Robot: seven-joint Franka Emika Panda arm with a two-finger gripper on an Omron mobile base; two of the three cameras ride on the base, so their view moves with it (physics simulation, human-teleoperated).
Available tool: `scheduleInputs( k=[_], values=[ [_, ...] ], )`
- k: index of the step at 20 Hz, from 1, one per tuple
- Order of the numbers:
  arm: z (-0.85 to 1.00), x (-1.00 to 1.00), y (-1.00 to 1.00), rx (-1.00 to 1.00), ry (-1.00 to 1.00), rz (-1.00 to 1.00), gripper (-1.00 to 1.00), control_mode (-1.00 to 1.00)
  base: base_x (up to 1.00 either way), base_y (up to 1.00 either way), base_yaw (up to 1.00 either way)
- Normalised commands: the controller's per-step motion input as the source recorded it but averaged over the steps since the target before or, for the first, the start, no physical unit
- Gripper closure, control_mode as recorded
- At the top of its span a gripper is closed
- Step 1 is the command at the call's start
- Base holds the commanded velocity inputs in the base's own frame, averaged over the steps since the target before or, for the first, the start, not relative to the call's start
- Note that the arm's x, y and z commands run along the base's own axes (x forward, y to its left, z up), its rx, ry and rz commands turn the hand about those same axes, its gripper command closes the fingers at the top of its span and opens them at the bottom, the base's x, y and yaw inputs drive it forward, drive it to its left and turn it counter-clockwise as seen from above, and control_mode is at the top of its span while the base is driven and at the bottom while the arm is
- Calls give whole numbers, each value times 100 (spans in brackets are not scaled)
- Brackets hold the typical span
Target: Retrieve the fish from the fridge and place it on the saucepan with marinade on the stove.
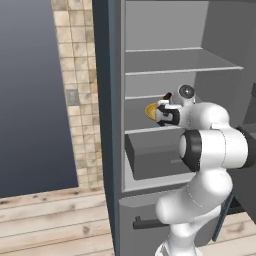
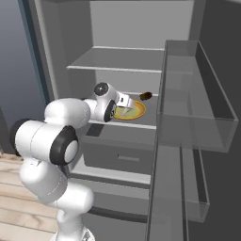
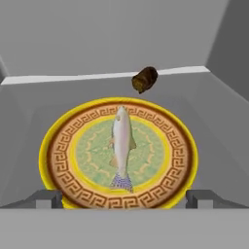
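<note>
The fridge [image 1: 107, 100] stands open, and my arm reaches onto its middle shelf. A silvery fish [image 3: 121, 146] lies lengthwise in the middle of a round plate [image 3: 189, 155] with a yellow rim and a patterned ring. The fish's tail points toward me. My gripper [image 3: 124, 199] is open, just short of the plate's near edge, with one fingertip at each side and nothing between them. From the right base view, the gripper [image 2: 127, 107] hovers at the plate [image 2: 137, 112]. The saucepan, the marinade and the stove are out of view.
A small brown cylinder [image 3: 145, 79] lies behind the plate near the shelf's back edge. The open fridge door with clear bins [image 2: 197, 94] stands close on the right. A grey drawer [image 1: 155, 155] sits under the shelf. Another shelf [image 2: 122, 61] runs above.
</note>
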Motion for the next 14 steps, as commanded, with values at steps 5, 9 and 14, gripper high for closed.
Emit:
scheduleInputs(
  k=[5, 9, 14],
  values=[
    [-22, 24, -16, 3, 0, 0, -100, -100, 0, 0, 0],
    [-15, 25, -10, 3, 0, 0, -100, -100, 0, 0, 0],
    [-9, 31, -2, 1, 1, 0, -100, -100, 0, 0, 0]
  ],
)
